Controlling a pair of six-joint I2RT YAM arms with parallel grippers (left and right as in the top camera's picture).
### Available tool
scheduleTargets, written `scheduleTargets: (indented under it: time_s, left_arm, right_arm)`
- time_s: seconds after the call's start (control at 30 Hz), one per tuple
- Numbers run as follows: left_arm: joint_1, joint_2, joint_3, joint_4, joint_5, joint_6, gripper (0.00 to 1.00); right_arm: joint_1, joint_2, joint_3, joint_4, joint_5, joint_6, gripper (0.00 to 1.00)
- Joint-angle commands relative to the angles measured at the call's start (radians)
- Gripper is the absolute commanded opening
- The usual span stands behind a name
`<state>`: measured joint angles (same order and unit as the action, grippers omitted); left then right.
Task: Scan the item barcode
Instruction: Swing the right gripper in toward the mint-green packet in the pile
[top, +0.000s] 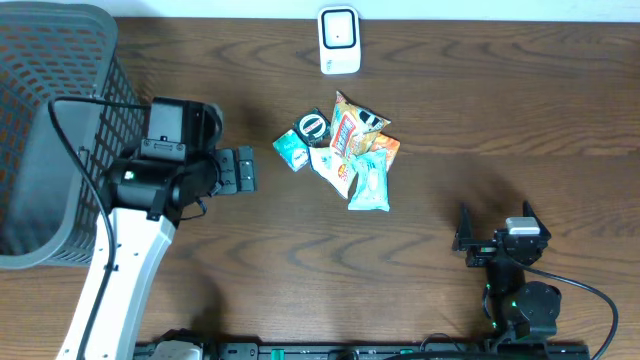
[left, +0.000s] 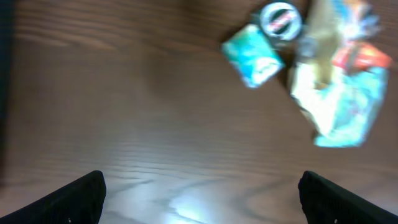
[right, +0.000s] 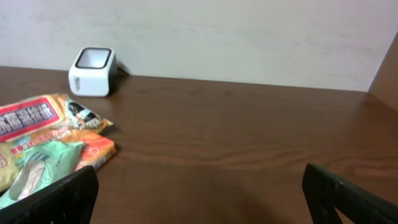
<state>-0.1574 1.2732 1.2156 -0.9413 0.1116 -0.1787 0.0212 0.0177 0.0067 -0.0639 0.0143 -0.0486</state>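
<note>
**Could Grab Too Many Snacks**

From above: wide-open, empty left claw (top: 245, 170), snack pile (top: 345, 150) just ahead of its tips. Could pinch two heaped packs together.

Left wrist: blurry; teal pack (left: 252, 56) nearest, ahead and a bit right.

Right wrist: wide-open, empty right claw (right: 202, 199); scanner (right: 93, 71) far ahead, to its left.

On my left I see a dark grey mesh basket (top: 40, 120) standing at the left end of the table (top: 520, 100), cut off by the edge of the overhead view. The table is brown wood with a strong grain. Beyond its far edge rises a plain pale wall (right: 249, 37).
</note>
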Motion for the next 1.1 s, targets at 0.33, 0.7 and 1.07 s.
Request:
scheduleTargets:
  time_s: [0.33, 0.7, 1.07]
  left_arm:
    - [0.002, 0.191, -0.019, -0.027, -0.177, -0.111, 0.98]
    - [0.002, 0.264, -0.019, -0.046, -0.178, -0.086, 0.98]
    - [0.082, 0.264, -0.019, -0.042, -0.304, -0.153, 0.98]
  right_arm:
    - [0.009, -0.005, -0.002, 0.581, -0.716, 0.743, 0.99]
    - [0.009, 0.055, 0.272, 0.793, -0.46, 0.675, 0.99]
    - [0.01, 0.686, 1.04, -0.3, -0.819, 0.121, 0.99]
